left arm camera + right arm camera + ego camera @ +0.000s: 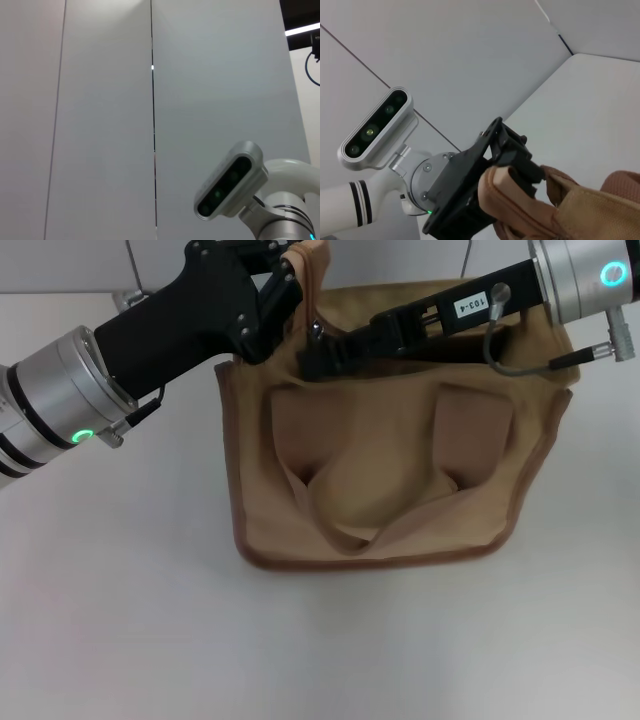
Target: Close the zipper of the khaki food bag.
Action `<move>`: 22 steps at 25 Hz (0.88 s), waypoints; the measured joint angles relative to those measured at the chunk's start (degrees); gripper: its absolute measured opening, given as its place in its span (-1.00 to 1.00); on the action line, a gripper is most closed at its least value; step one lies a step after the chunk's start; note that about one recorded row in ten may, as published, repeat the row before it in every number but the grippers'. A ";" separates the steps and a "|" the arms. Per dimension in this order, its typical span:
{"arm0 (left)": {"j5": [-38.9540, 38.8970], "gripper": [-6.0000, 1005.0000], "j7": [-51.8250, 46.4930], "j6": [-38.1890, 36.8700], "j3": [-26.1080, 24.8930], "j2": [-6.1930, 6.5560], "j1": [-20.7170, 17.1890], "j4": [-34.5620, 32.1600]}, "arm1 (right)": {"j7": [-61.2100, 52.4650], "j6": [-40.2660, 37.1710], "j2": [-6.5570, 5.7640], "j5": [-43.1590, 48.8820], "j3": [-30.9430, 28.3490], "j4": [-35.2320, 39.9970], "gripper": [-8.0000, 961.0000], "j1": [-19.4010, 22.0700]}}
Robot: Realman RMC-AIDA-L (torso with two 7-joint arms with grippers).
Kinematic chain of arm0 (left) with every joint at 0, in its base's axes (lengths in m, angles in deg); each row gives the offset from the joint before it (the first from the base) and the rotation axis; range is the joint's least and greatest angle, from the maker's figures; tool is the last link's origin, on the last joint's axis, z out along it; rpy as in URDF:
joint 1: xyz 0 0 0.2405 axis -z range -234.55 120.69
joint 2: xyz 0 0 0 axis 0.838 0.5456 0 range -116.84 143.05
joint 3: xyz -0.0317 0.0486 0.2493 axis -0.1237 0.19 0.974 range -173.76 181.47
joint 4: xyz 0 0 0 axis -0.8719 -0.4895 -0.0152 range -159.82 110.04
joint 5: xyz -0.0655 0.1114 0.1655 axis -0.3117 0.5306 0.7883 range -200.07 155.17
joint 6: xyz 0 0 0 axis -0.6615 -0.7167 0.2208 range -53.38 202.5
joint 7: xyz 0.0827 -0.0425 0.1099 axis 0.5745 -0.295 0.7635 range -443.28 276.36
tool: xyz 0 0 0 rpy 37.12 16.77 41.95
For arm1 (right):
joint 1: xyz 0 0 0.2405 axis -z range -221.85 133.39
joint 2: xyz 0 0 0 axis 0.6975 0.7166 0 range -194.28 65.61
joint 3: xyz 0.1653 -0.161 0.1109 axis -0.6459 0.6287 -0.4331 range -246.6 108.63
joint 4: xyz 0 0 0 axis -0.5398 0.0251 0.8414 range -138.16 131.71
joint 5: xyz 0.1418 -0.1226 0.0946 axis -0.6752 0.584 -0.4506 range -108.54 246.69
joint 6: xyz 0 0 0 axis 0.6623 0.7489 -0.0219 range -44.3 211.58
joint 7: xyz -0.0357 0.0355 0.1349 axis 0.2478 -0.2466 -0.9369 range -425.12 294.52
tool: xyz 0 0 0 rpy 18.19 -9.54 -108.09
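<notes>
The khaki food bag (380, 470) lies on the white table, its looped handle (365, 535) towards me. My left gripper (287, 282) is at the bag's far left corner, shut on a tan fabric end tab (312, 262) there. The right wrist view shows the left gripper (517, 157) pinching that tan fabric (510, 200). My right gripper (318, 352) reaches across the bag's top from the right and is part open at the small silver slider (315, 330) of the zipper, near the left end. My right arm hides most of the zipper track.
The white table (120, 620) surrounds the bag, with a grey wall (100, 120) behind. The other arm's wrist camera shows in the left wrist view (230, 187) and the right wrist view (375, 130). A grey cable (520, 365) hangs from the right wrist over the bag.
</notes>
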 joint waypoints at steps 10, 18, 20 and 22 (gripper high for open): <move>-1.21 -0.93 0.00 0.01 -0.20 0.00 -0.72 0.63 | 0.47 1.35 0.20 0.07 -0.09 1.67 -0.72 1.39; -2.08 -0.93 0.01 -0.01 -0.20 0.09 -1.40 0.68 | 0.29 1.40 0.44 0.28 0.12 4.18 -0.96 2.42; -2.67 -0.93 0.01 0.03 -0.19 0.18 -1.72 0.66 | -0.97 2.13 0.49 1.10 0.17 4.85 -0.96 2.69; -2.94 -0.93 0.00 0.07 -0.27 0.23 -1.98 0.46 | -1.78 2.49 0.50 1.68 0.19 5.46 -0.96 2.95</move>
